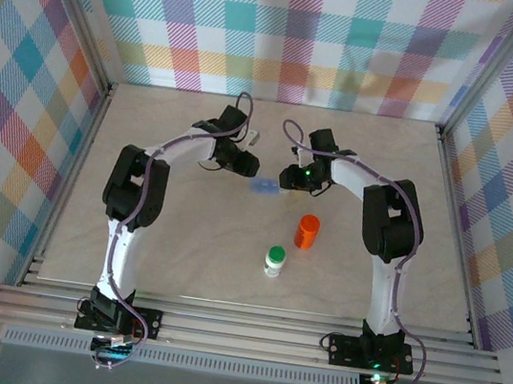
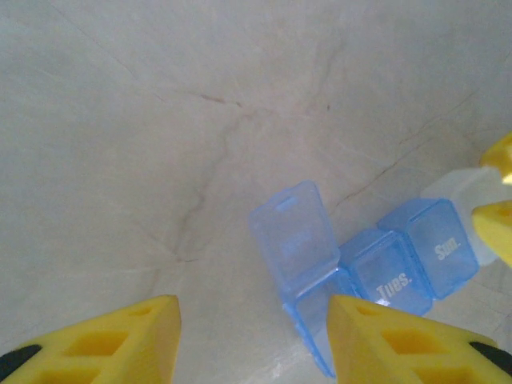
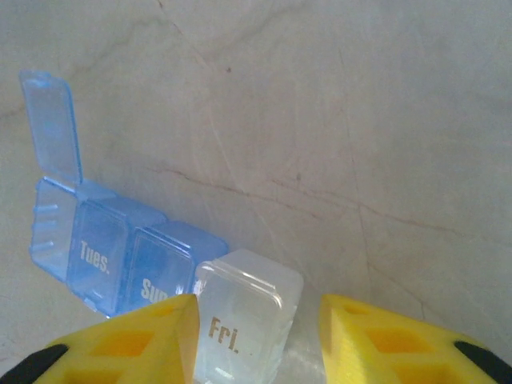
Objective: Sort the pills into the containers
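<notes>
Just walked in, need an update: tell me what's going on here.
The action is at the pill box mid-table. The open left gripper hovers by its blue compartments, one lid flipped up. The open right gripper straddles the clear Fri. compartment. The orange bottle and green-capped bottle stand apart from it.

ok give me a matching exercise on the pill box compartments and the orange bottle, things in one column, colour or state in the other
Things:
1. Fri. compartment
2. Tues. compartment
3. end compartment next to Tues.
4. orange bottle

Colour or state:
A. blue, lid flipped up open
B. standing upright on the table, apart from the pill box
C. clear and colourless
D. blue, lid down

Pairs: 1-C, 2-D, 3-A, 4-B
</notes>
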You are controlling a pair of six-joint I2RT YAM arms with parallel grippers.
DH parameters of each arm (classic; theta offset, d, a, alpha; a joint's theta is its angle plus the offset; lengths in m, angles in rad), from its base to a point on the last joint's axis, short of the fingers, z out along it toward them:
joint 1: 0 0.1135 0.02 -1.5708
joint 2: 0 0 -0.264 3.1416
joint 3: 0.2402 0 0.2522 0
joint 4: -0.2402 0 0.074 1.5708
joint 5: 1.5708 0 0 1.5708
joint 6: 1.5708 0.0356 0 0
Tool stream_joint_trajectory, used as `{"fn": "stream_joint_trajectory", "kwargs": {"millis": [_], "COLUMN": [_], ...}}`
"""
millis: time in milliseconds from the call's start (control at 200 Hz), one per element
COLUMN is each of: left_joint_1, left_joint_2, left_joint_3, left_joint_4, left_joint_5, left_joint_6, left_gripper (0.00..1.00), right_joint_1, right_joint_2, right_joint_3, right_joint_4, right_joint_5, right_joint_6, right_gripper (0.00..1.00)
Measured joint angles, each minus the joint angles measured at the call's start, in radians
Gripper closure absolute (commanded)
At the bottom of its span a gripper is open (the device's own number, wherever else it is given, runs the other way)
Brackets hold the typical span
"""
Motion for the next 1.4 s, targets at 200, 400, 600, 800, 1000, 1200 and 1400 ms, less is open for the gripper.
{"fn": "stream_joint_trajectory", "kwargs": {"millis": [200,400,600,800,1000,1200,1400], "left_joint_1": [0.0,-0.014,-0.103,-0.109,-0.109,-0.109,-0.109], "left_joint_2": [-0.198,-0.52,-0.802,-1.044,-1.229,-1.253,-1.242], "left_joint_3": [-0.087,-0.365,-0.667,-0.983,-1.208,-1.316,-1.316], "left_joint_4": [0.138,0.335,0.444,0.555,0.71,0.817,0.848], "left_joint_5": [-0.1,-0.214,-0.399,-0.468,-0.455,-0.438,-0.438], "left_joint_6": [-0.016,-0.044,-0.076,-0.172,-0.209,-0.224,-0.243], "left_gripper": [0.46,0.44,0.41,0.39,0.37,0.37,0.37], "right_joint_1": [0.001,0.001,0.016,0.105,0.201,0.198,0.198], "right_joint_2": [-0.069,-0.245,-0.433,-0.558,-0.664,-0.686,-0.624], "right_joint_3": [-0.025,-0.029,-0.06,-0.155,-0.247,-0.303,-0.331], "right_joint_4": [-0.059,-0.078,-0.101,-0.191,-0.309,-0.363,-0.377], "right_joint_5": [0.049,0.099,0.166,0.298,0.401,0.431,0.401], "right_joint_6": [0.042,0.053,0.055,0.053,0.054,0.095,0.139], "right_gripper": [0.48,0.46,0.43,0.4,0.38,0.28,0.25]}}
